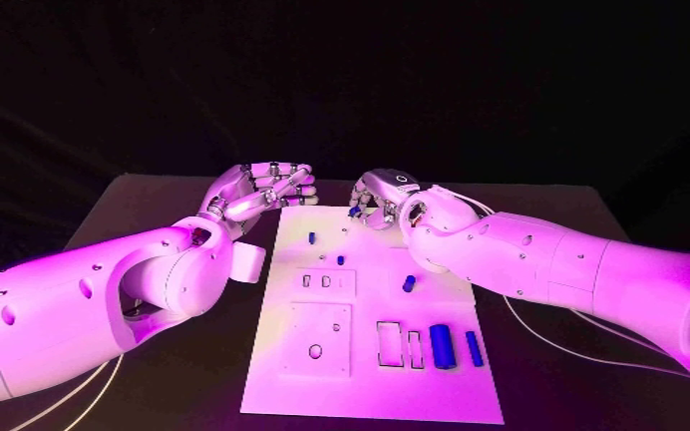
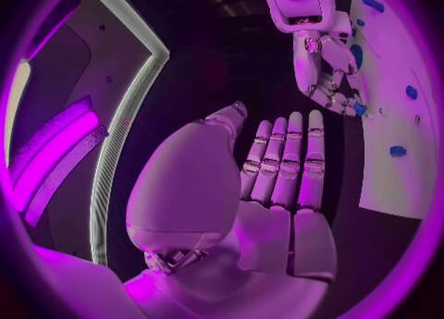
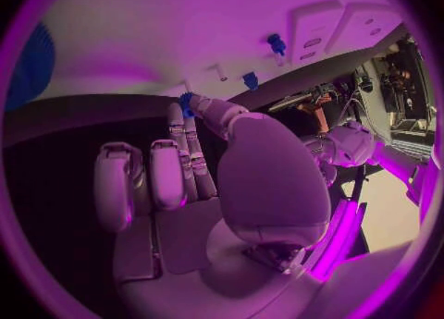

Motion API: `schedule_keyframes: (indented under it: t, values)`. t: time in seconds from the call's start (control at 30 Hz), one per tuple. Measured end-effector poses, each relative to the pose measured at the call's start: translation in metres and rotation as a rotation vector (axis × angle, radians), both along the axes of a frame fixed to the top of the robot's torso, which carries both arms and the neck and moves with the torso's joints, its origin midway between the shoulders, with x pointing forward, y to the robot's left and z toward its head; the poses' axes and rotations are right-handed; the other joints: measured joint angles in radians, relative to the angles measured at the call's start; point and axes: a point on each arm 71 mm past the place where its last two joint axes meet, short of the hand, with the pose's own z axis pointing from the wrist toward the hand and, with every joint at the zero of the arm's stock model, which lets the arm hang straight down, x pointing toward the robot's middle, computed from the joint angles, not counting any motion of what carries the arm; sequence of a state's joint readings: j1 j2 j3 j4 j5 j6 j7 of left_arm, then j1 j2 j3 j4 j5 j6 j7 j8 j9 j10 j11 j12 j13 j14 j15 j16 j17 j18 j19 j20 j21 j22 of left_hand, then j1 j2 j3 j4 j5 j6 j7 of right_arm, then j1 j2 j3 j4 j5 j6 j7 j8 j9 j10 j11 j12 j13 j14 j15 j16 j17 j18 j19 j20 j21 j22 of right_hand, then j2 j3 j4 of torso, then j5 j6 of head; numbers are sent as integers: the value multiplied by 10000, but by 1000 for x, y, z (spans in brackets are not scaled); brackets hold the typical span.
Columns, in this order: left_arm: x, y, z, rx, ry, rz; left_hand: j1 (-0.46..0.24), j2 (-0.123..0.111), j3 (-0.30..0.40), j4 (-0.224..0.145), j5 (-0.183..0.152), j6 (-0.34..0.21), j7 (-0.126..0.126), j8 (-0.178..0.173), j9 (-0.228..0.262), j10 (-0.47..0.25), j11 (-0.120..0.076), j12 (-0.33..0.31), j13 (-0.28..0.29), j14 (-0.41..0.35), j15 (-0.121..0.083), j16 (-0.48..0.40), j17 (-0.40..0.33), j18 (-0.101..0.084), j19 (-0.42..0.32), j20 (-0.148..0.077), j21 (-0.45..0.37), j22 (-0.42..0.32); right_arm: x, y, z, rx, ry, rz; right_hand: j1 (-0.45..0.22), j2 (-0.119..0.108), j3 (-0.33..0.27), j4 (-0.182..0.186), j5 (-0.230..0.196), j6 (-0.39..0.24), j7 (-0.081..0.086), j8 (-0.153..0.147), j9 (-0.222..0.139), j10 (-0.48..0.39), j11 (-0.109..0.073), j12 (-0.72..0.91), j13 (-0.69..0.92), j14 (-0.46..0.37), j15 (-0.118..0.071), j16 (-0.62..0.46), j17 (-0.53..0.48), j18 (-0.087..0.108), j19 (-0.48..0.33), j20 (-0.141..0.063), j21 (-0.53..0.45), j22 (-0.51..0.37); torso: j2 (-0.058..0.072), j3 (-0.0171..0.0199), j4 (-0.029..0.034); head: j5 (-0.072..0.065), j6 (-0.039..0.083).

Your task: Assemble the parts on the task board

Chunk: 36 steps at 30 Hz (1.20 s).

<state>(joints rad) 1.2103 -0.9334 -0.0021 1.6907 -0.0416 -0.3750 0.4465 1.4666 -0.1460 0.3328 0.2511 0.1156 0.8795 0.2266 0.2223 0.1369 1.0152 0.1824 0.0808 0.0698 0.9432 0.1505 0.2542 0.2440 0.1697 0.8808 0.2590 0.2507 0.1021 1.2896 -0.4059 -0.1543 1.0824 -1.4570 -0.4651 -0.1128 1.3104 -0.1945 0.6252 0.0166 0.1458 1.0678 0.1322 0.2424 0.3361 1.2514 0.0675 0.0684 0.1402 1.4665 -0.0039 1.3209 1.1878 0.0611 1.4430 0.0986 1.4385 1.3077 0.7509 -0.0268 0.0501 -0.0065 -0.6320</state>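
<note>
Silver fingers of my right hand (image 1: 391, 200) pinch a small blue part (image 1: 354, 211) at their tips, just over the far edge of the task board (image 1: 432, 391); the right wrist view shows the same blue part (image 3: 186, 101) caught between thumb and fingertip. My left hand (image 1: 263, 190) hovers beside the board's far left corner, holding nothing, its fingers straight and close together in its own wrist view (image 2: 282, 160).

Out on the board, a short peg (image 1: 312, 237) stands near the far end, a loose piece (image 1: 409, 283) lies mid-board, and two longer blue cylinders (image 1: 443, 345) lie by the slots (image 1: 390, 343) at the near end.

I judge this to be the carry step: a part picked, not yet seated. Which hole it belongs in I can't quite tell from here. Next I need to line the part upright over its socket and lower it straight.
</note>
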Motion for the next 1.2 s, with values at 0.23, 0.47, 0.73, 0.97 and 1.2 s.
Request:
schedule_keyframes:
  t: [0.23, 0.47, 0.73, 0.97, 1.2]
  values:
    - [0, -1, 1, -3, -25, -14, 0, 0, 0, 0, 0, 0, 0, 0, 0, 0, 0, 0, 0, 0, 0, 0, -1, 0, 0, 0, 0, 0, 0, 3, -2, -53, 99, 22, -25, 24, -1, 0, 37, -4, 0, -10, 0, 0, 0, 0, -3, 0, 0, 0, 0, 0, 0, 0, 0, 3, 5, 2, -6, 33, -31]
    - [1, -1, 2, -6, -40, -28, 0, 0, 0, 0, 0, 0, 0, 0, -1, 0, 0, 1, 0, 0, 0, 0, -2, -1, 0, 0, 0, 0, 1, 5, -4, -104, 182, 48, -25, 24, -1, 0, 36, -52, 20, -12, 47, -1, 1, 0, 5, 0, 0, 0, -50, 1, 0, 0, 0, 3, 6, 5, -12, 54, -41]
    - [1, -1, 3, -5, -54, -35, 0, 0, 0, 0, 0, 0, 0, 0, 9, 0, 0, -37, 0, 0, 0, 0, 14, -1, 0, 0, 0, 0, 2, 8, -4, -136, 199, 48, -91, -42, -1, 0, -14, -231, 156, -28, 147, -217, 144, -36, -10, 0, 0, -2, -145, 2, -116, 69, -136, 1, 11, 6, -17, 94, -48]
    - [1, -2, 4, -3, -53, -46, 0, 0, 0, 0, 0, 0, 0, 0, 8, 0, 0, -37, 0, 0, 0, 0, 13, -1, 0, 0, 0, -1, 5, 10, -5, -162, 190, -7, -222, -174, 57, 1, -241, -611, 290, -162, 190, -637, 292, -36, -75, 1, 77, -155, -432, 3, -308, 161, -349, 1, 14, 7, -7, 130, -65]
    - [1, -1, 4, 2, -51, -47, 0, 0, 0, 0, 0, 0, 0, 0, 7, 0, 0, -36, 0, 0, 0, 0, 12, 0, 0, 0, 0, -1, 6, 11, -5, -177, 177, -59, -261, -212, 57, 1, -278, -679, 288, -162, 201, -729, 308, -36, -95, -20, 98, -155, -472, 3, -344, 197, -390, 0, 16, 5, -16, 173, -52]
